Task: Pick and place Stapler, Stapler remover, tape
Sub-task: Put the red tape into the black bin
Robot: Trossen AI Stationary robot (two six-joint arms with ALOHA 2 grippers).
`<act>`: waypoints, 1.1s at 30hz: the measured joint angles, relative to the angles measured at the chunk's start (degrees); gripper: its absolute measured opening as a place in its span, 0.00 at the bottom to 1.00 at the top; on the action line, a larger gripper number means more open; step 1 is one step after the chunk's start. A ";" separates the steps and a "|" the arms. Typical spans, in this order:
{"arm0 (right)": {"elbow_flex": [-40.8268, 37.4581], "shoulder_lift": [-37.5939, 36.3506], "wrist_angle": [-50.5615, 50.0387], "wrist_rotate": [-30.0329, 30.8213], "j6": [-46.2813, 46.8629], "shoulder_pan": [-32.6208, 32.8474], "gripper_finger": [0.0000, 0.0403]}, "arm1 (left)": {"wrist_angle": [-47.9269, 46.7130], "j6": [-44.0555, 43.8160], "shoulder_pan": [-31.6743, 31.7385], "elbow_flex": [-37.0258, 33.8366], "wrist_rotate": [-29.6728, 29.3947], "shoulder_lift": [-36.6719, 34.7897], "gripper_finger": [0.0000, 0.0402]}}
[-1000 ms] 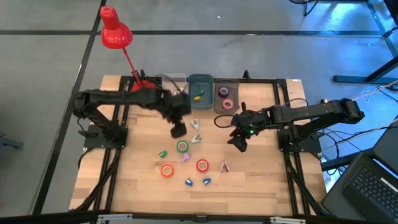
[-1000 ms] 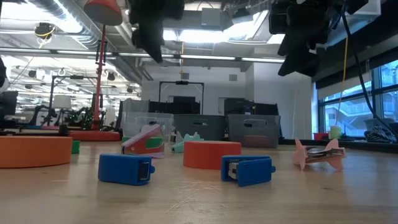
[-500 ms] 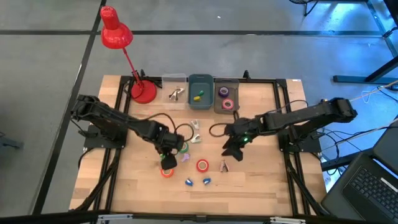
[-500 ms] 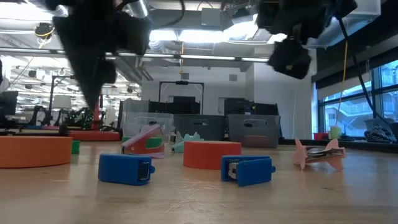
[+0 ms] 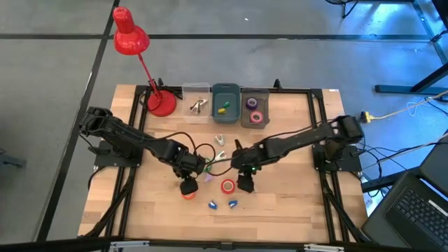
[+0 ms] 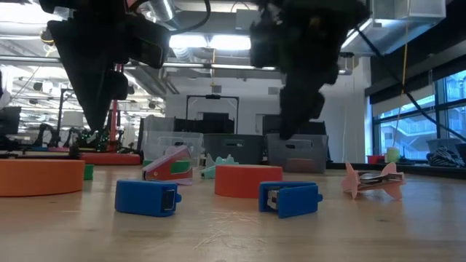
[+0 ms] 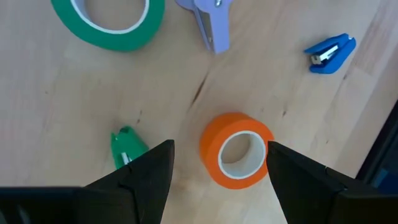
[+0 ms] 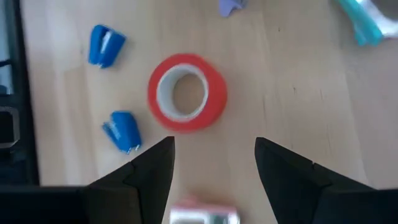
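— So, where are my grippers?
— I see the left gripper [image 7: 219, 163] spread open above the orange tape [image 7: 236, 149]; the right gripper [image 8: 214, 163] hangs open too, beside the red tape [image 8: 187, 93].

- Table [image 5: 294, 203]: pale wood planks, visible grain and seams, smooth satin finish.
- Orange tape roll [image 7: 236, 149]: smooth, slightly glossy outer band; matt pale core that looks like card.
- Red tape roll [image 8: 187, 92]: same build, pale matt core.
- Green tape roll [image 7: 109, 22]: glossy band, white inner face.
- Blue staplers [image 8: 106, 45]: moulded plastic, smooth; bright metal showing at the mouth.
- Pink staple remover [image 6: 373, 179]: plastic wings, shiny metal jaws.
- Desk lamp [image 5: 130, 35]: glossy red finish.
- Gripper fingers [image 7: 143, 180]: matt black, plastic-looking.
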 joint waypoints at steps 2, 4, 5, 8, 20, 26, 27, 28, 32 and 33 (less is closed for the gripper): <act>1.18 2.24 0.20 0.05 -0.05 -0.01 0.56 | 0.05 0.00 -0.01 0.00 -0.04 0.00 0.61; 1.99 4.25 0.53 -0.01 -0.05 0.02 0.56 | 0.02 0.00 -0.01 0.00 -0.37 0.00 0.61; 2.37 5.10 0.77 -0.15 0.00 0.04 0.56 | 0.05 0.00 -0.01 0.00 -0.39 0.00 0.61; 3.27 6.91 1.19 -1.13 0.12 0.02 0.56 | 0.09 -0.16 -0.01 0.00 -0.46 0.00 0.61; 3.38 7.98 4.11 -0.66 5.28 -0.02 0.56 | 0.92 -0.14 0.01 0.00 -1.55 0.00 0.61; 3.38 9.23 4.57 0.95 7.71 -0.02 0.56 | 0.90 -0.07 0.01 0.00 -3.50 0.00 0.61; 3.40 9.74 4.70 0.93 7.71 -0.02 0.56 | 0.89 -0.09 0.01 0.00 -3.50 0.00 0.61; 3.38 10.23 4.32 0.88 7.78 -0.02 0.56 | 0.82 -0.13 0.01 0.00 -3.50 0.00 0.61; 3.49 11.00 4.50 0.63 8.68 -0.06 0.54 | 0.72 -0.44 0.01 0.00 -3.50 0.00 0.61; 3.49 11.00 4.53 1.09 9.01 -0.04 0.52 | 0.70 -0.46 0.01 0.00 -3.50 0.00 0.61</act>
